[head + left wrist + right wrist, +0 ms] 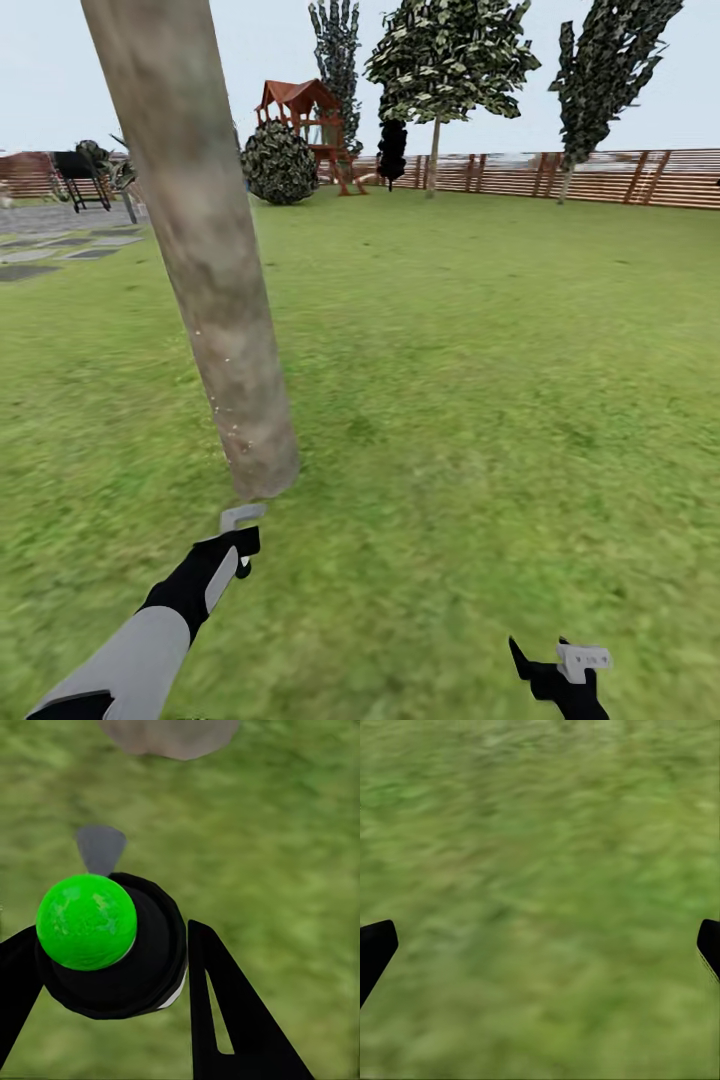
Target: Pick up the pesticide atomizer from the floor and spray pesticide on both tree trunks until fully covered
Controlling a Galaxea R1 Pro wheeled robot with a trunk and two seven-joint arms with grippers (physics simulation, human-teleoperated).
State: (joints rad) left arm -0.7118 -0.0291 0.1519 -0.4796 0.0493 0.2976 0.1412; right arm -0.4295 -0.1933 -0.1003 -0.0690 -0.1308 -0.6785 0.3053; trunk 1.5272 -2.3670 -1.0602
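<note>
One thick grey-tan tree trunk (205, 250) leans across the left of the head view and meets the grass at its base (169, 735). A few pale pesticide specks (228, 425) dot its lower bark. My left gripper (238, 552) hangs just short of that base, shut on the pesticide atomizer (112, 952), a black body with a bright green knob. Its grey nozzle (241, 517) points at the trunk's foot. Low at the right, my right gripper (560, 668) stands open over bare grass (540, 945).
The garden lawn (480, 380) stretches wide to the right and ahead, up to a brown slat fence (600, 178). A red play tower (305, 125), a dark bush (278, 165) and thin-stemmed trees (435, 110) stand at the back. Stone slabs (60, 250) lie far left.
</note>
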